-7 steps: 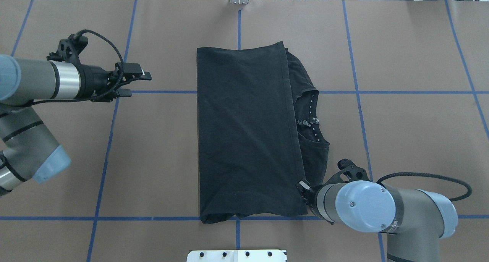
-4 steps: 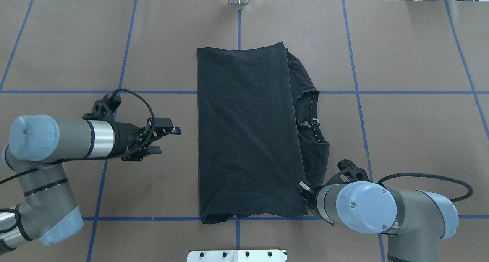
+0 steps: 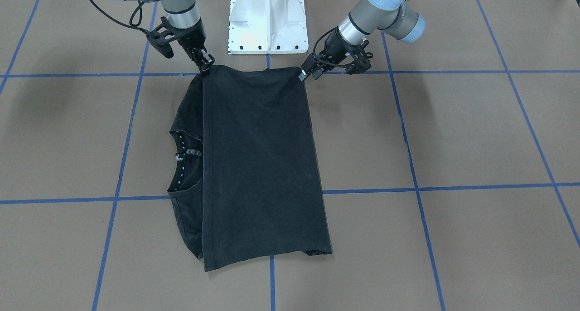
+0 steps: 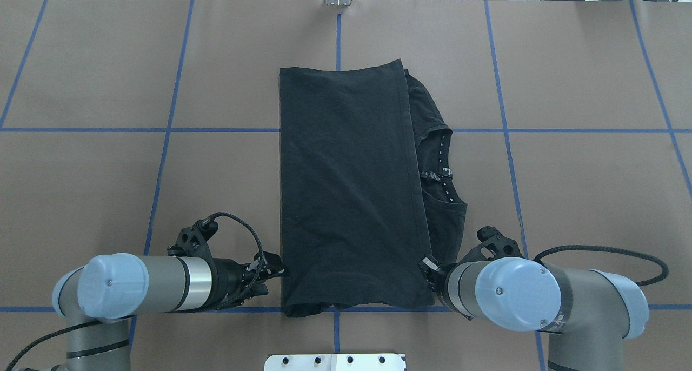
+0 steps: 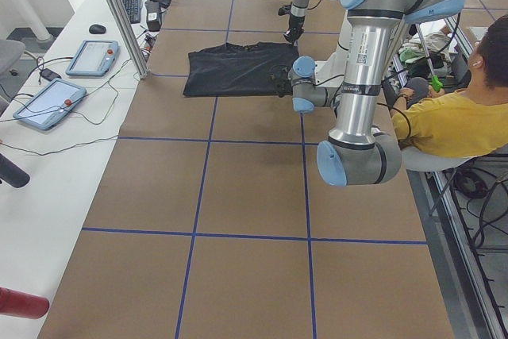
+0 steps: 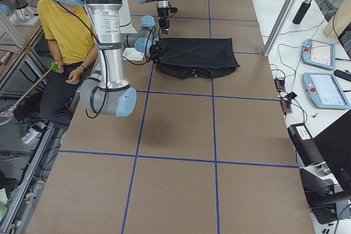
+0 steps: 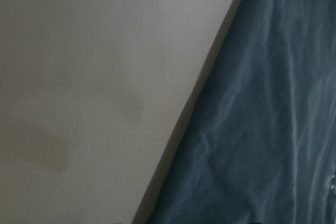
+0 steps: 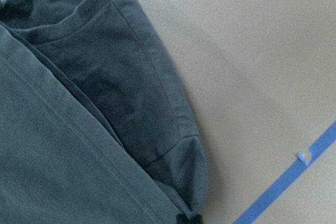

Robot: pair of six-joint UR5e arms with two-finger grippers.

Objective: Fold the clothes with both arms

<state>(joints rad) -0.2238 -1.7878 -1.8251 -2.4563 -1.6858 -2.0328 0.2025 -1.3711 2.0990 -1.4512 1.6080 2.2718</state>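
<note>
- Overhead exterior view puts the black short-sleeved T-shirt [image 4: 346, 187], folded into a long strip, at the middle of the brown paper-covered table [image 4: 584, 198]. Its collar with small white marks [image 4: 442, 168] pokes out on the right.
- The black two-finger left gripper [image 4: 274, 279] sits with jaws parted at the strip's near left corner. If it closes on the top layer alone, or beside the edge, a lift could peel the fold open.
- The black two-finger right gripper [image 3: 207, 67] looks pinched on the near right corner. Uneven lifting by the two arms could skew or bunch the cloth.
- From overhead the right fingertips are hidden under the wrist, and how many layers they hold is unclear.
- The left wrist view is blurred and shows no fingers.
- No print shows on the T-shirt.
</note>
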